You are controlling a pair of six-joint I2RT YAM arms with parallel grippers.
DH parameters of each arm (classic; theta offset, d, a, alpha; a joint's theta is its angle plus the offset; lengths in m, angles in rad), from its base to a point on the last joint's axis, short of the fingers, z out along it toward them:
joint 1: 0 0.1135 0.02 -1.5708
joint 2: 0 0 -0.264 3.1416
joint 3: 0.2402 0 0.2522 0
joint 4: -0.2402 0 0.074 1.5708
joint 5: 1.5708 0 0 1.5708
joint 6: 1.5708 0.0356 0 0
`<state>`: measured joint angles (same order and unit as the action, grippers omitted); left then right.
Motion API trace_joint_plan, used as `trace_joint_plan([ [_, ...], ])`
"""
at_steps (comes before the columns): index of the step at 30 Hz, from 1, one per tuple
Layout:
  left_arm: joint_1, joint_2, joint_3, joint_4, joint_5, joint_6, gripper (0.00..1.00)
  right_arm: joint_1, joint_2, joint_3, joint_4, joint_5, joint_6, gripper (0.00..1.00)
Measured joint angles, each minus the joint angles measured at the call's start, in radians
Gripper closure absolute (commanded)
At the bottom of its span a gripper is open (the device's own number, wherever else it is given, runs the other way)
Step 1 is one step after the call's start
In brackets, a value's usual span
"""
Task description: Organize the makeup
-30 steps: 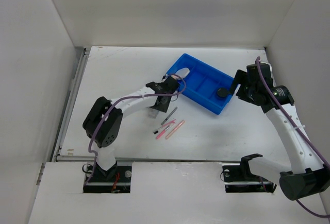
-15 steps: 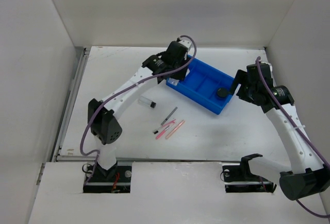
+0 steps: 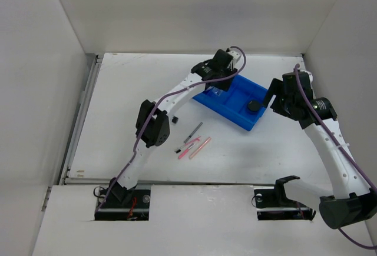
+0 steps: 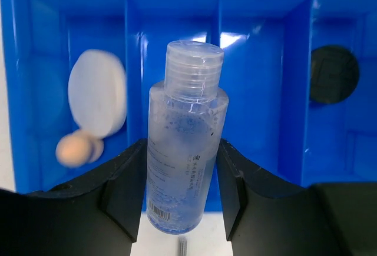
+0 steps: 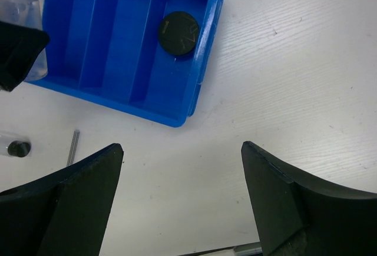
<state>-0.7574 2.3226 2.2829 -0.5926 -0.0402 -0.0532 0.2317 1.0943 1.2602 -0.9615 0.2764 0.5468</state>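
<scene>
My left gripper is shut on a clear vial with a clear cap and holds it over the blue tray; it reaches the tray's far left part in the top view. A beige sponge lies in the tray's left compartment. The round black compact lies in the tray's right end. A second vial lies on the table, mostly hidden by the left arm in the top view. The thin dark brush and pink sticks lie on the table. My right gripper is open and empty beside the tray.
A blurred white oval item lies above the sponge in the tray. The tray sits slanted at the back right of the white table, with dividers between compartments. White walls enclose the table on three sides.
My left arm has lifted one vial off the table and swung it up and right, over the blue tray. The right arm has not moved.
</scene>
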Motion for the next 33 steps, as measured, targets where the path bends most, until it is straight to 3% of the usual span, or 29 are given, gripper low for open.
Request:
trace_joint_plan([
  [13,0.027,0.116,0.15,0.096,0.045,-0.016,0.98,0.0,-0.002,-0.001,-0.007,0.013,0.011,0.12],
  [14,0.032,0.122,0.153,0.097,0.045,-0.019,0.91,0.0,-0.002,-0.001,-0.007,0.013,0.011,0.12],
  [16,0.039,0.136,0.154,0.101,0.045,-0.025,0.67,0.0,-0.002,-0.001,-0.007,0.014,0.011,0.12],
  [17,0.042,0.144,0.154,0.101,0.045,-0.027,0.32,0.0,-0.002,-0.001,-0.007,0.015,0.011,0.12],
  [21,0.048,0.164,0.154,0.103,0.047,-0.035,0.08,0.0,-0.002,-0.001,-0.008,0.015,0.011,0.12],
  [27,0.045,0.154,0.154,0.108,0.048,-0.039,0.05,0.0,-0.002,-0.001,-0.013,0.015,0.011,0.12],
  [29,0.044,0.135,0.15,0.098,0.035,-0.045,0.09,0.0,-0.002,-0.001,-0.017,0.016,0.011,0.12],
  [33,0.043,-0.042,-0.024,0.089,-0.047,-0.117,0.1,0.0,-0.002,-0.001,-0.024,0.022,0.011,0.12],
])
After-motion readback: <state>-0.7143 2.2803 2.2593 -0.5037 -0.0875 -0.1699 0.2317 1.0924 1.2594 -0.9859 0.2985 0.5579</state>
